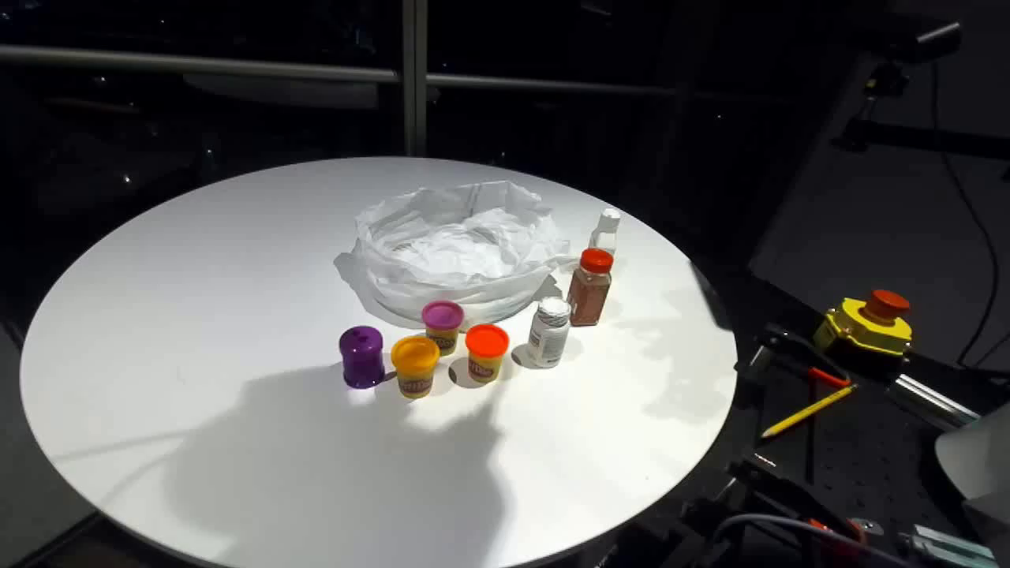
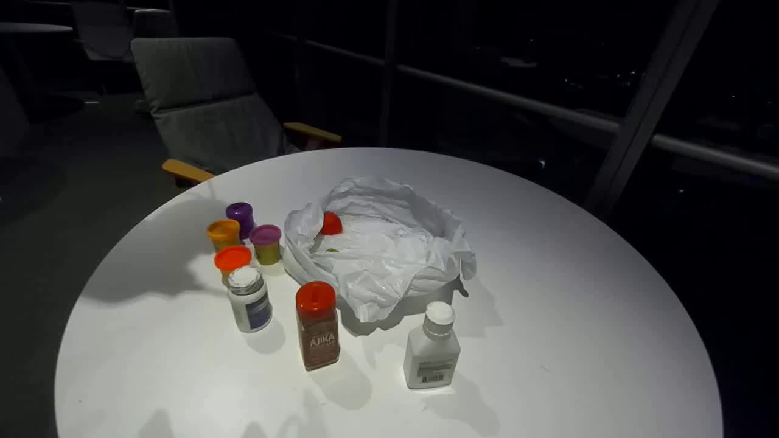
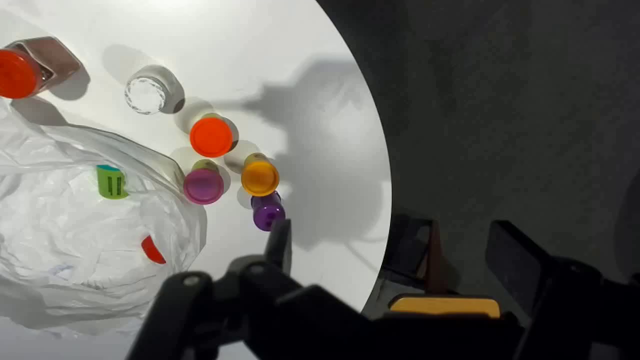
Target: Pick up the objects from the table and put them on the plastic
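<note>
A crumpled white plastic bag [image 2: 389,267] stands open on the round table. In the wrist view a green piece [image 3: 111,182] and a red piece [image 3: 152,250] lie inside it. Beside it stand a purple container [image 1: 363,359], an orange-lidded tub [image 1: 415,367], a pink-lidded tub [image 1: 443,323], a red-orange-lidded tub [image 1: 486,351], a white pill bottle [image 1: 548,335], a red-capped spice jar [image 1: 589,296] and a white bottle [image 2: 432,356]. My gripper [image 3: 390,225] is open and empty, high over the table's edge. One fingertip overlaps the purple container in view. Neither exterior view shows the gripper.
The round white table [image 1: 197,276] ends between my fingers in the wrist view. A grey chair [image 2: 201,109] with wooden armrests stands beyond the table. A yellow box with a red button [image 1: 872,323] and a pencil [image 1: 809,412] lie on a dark surface beside the table.
</note>
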### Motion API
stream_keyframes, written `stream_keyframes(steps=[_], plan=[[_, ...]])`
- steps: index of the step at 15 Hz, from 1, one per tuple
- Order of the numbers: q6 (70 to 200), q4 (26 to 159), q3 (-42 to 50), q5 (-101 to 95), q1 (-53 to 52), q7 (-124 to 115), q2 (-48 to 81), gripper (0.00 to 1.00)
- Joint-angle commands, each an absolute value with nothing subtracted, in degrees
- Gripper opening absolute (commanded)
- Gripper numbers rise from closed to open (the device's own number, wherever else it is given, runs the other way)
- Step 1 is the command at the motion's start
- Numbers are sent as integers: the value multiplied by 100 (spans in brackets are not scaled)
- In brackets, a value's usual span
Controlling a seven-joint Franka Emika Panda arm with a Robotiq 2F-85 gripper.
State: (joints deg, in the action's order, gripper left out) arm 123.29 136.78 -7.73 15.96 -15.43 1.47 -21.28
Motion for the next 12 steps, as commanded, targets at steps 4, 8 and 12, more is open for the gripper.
stream_keyframes(steps=[4, 8, 12], plan=[[12317, 13562, -838, 1622, -1473, 165, -2146, 100], [12316, 13559, -838, 1622, -1473, 165, -2146, 100], [12316, 13559, -838, 1622, -1473, 165, -2146, 100]])
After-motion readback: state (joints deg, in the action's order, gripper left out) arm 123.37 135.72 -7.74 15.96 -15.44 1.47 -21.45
